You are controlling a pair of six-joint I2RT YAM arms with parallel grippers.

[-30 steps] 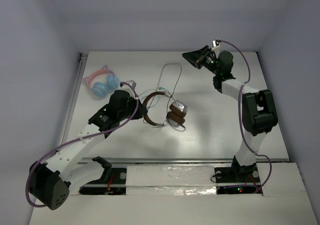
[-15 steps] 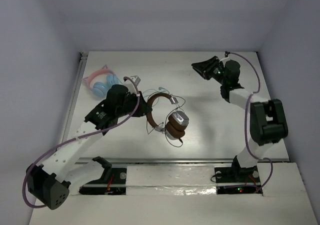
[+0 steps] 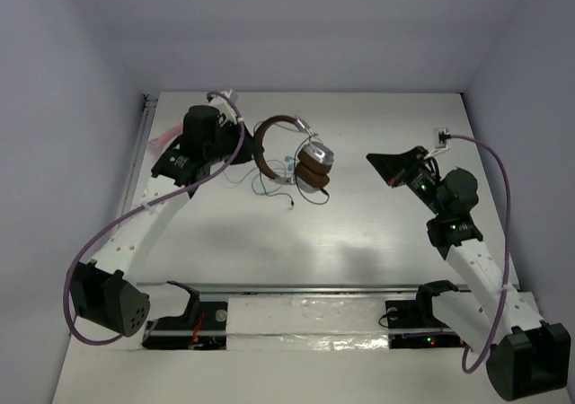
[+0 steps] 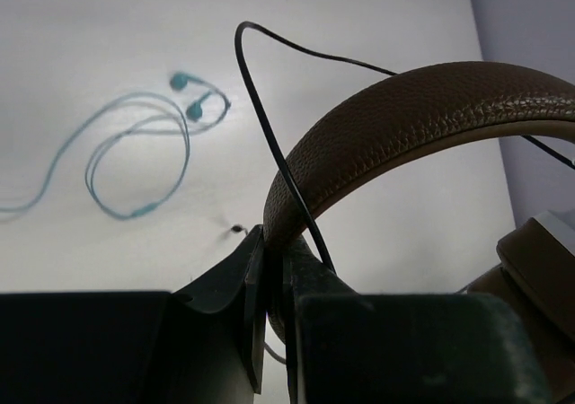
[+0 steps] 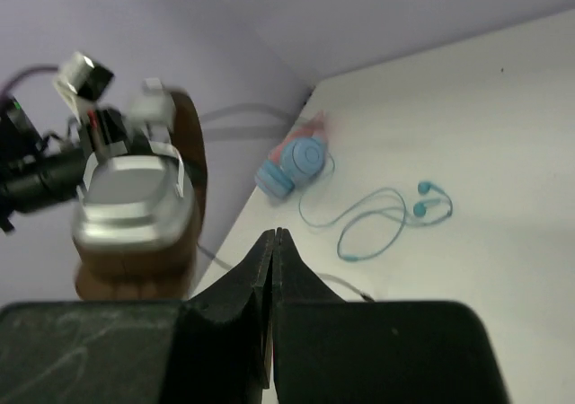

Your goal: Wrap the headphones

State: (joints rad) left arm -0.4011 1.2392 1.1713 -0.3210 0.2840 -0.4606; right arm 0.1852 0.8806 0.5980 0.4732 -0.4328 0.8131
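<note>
My left hand is clamped on the brown headband of the headphones, holding them up off the desk, above the teal earbuds that lie loosely coiled on it. The thin black cable crosses the headband right at my fingers. My right hand, fingers pressed together, hangs well apart from the earbuds. Pink-and-blue headphones lie near the earbuds, by the wall.
</note>
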